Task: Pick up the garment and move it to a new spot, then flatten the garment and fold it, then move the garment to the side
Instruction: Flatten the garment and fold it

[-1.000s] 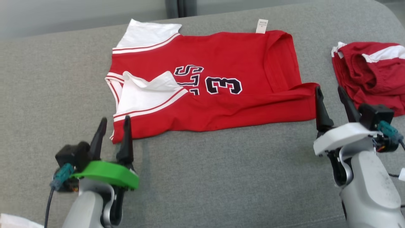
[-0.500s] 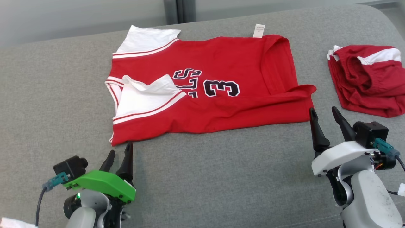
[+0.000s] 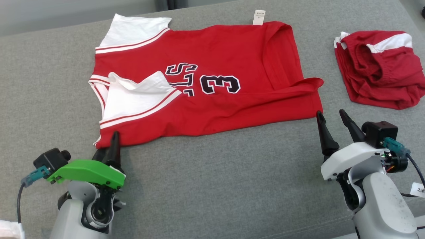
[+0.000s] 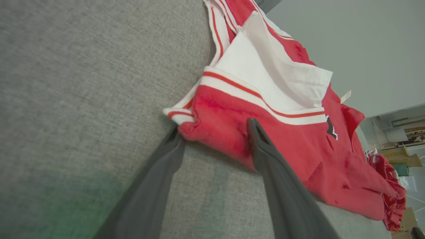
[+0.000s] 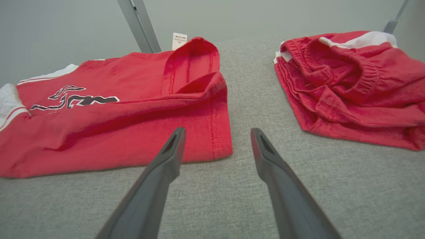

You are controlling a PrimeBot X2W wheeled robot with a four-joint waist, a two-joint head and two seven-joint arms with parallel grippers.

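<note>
I'm lining up the fold: jersey (image 3: 212, 59) is lying mostly flat mid-couch (image 3: 212, 186), left gripper (image 4: 212, 127) spread, straddling its shoulder-end corner, right gripper (image 5: 217, 130) spread just short of the hem corner, with folding and the side move pending.

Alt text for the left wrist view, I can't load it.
The left gripper, jaws apart, brackets the near corner of the red jersey lying on the gray cushion. A folded-over white sleeve with red stripes lies just beyond, and a second red garment shows far right.
</note>
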